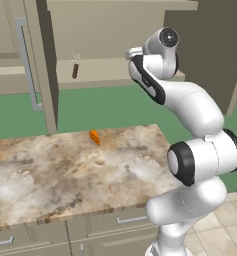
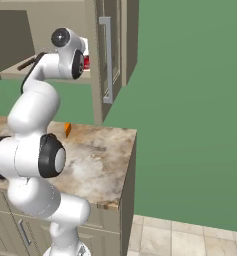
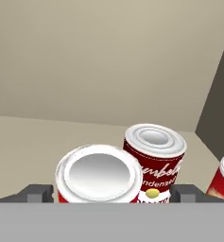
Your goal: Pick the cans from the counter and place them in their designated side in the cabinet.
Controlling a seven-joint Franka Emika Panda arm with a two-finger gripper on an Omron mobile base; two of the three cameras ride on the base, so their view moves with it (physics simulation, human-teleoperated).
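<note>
Beige cabinet interior, plain shelf. Item one: red can, white rim, stood upright on shelf between gripper tips, jaws spread wide and apparently clear of its sides, not yet grasped. Item two: labelled can, upright just behind and right. A third red can showed at the right edge. Judged rigid, light, smooth-walled, likely slippery; best held across mid-body. Counter below carried a small orange object.

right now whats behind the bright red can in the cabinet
Behind the bright red can stands the labelled can on the cabinet shelf; its lower left is covered, and a third can sits cropped beside.
</note>
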